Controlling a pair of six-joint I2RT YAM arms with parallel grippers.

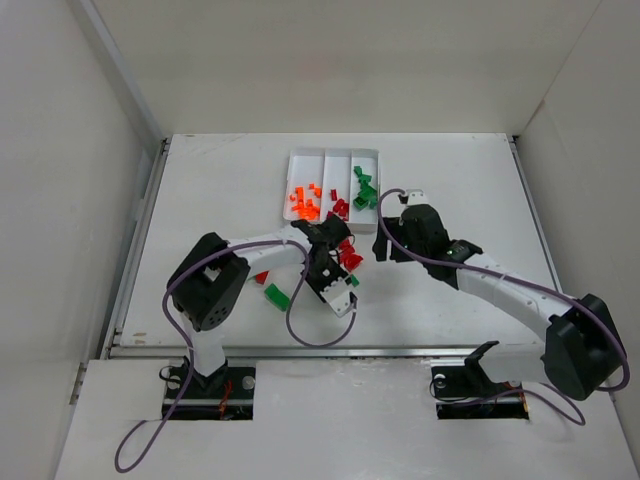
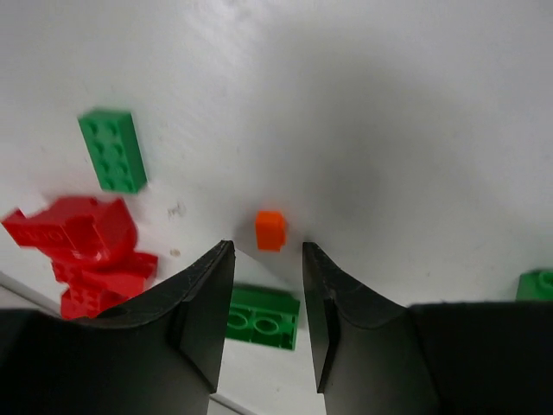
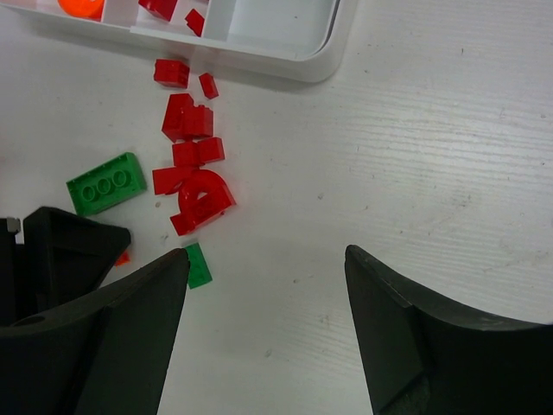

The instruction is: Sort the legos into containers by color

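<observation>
Sorting is partly complete: some legos (image 1: 305, 203) sit colour-separated in the tray (image 1: 330, 153), red bricks (image 3: 194, 164) and a green brick (image 2: 112, 149) lie loose on the table (image 1: 450, 180), my left gripper (image 2: 266, 251) stands parted and empty just short of an orange brick (image 2: 270, 231), and my right gripper (image 3: 266, 253) is spread wide, empty.

White is noted on the tray (image 1: 331, 152) and the table (image 1: 450, 180). Orange legos (image 1: 303, 203) are seen in the left compartment, red legos (image 1: 340, 208) in the middle, green legos (image 1: 364, 190) in the right. A loose orange brick (image 2: 270, 230), green brick (image 2: 112, 149) and red pile (image 2: 86, 251) are recorded. The left gripper (image 2: 266, 251) and right gripper (image 3: 266, 259) are black, the cables (image 1: 318, 345) purple.
</observation>
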